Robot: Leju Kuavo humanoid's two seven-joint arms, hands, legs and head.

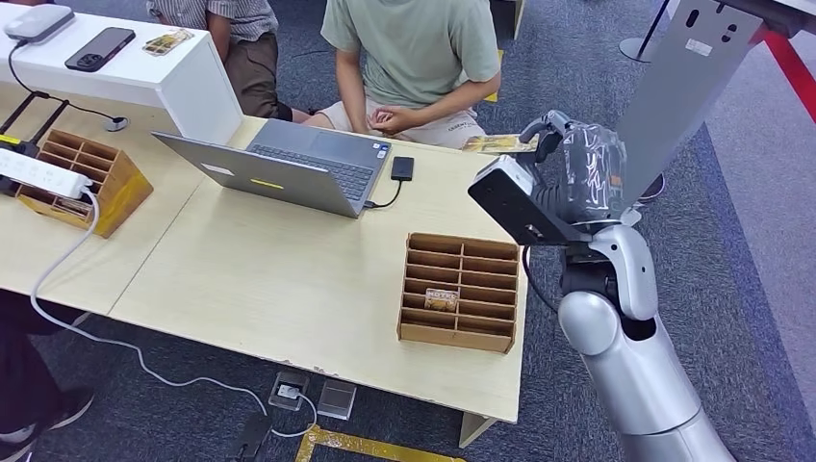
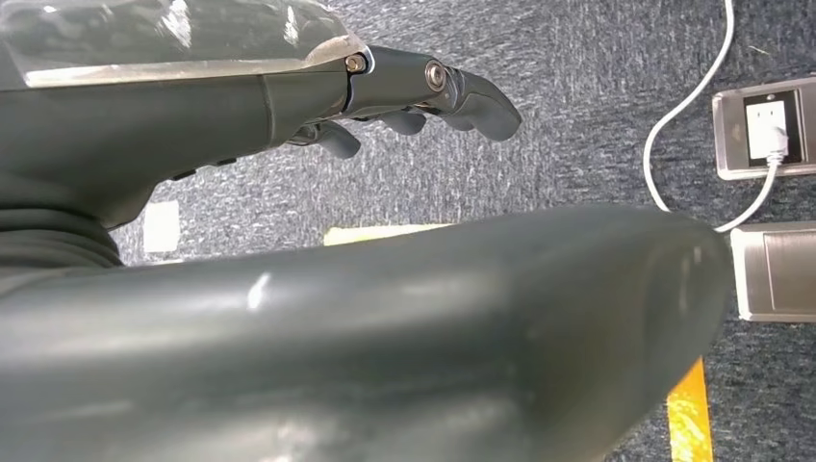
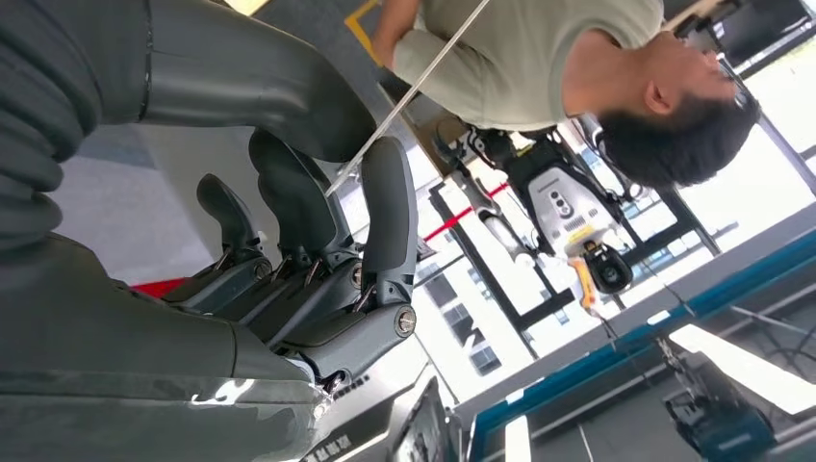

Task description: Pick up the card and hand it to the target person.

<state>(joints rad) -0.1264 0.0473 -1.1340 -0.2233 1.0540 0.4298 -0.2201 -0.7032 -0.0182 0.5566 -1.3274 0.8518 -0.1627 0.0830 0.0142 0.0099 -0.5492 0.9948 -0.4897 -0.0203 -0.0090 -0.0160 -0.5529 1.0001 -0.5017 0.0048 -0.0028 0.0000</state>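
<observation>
Holding the card [image 1: 499, 144] out over the far edge of the table [image 1: 289, 289], the right hand [image 1: 577, 168] pinches it at one end, so that the free end points toward the person in the green shirt [image 1: 414, 48] seated just beyond. In the right wrist view the card appears edge-on as a thin pale strip [image 3: 404, 101] caught between the thumb and the dark fingers [image 3: 385, 221], with that person behind it. Their hands [image 1: 390, 119] rest clasped near their lap, close to the card but not reaching for it. The step in hand looks like the handover itself, and doing it well probably means keeping the pinch firm and the card level, presenting the free end a little nearer to the person, and loosening the fingers only once they have plainly taken hold; letting go too soon would drop it at the table edge. The left hand [image 2: 423, 96] hangs low over the carpet with nothing in it, fingers loosely curled and apart. On the table sit a wooden slotted box [image 1: 460, 289] with another card [image 1: 443, 299] in one slot, and an open laptop [image 1: 289, 168].
</observation>
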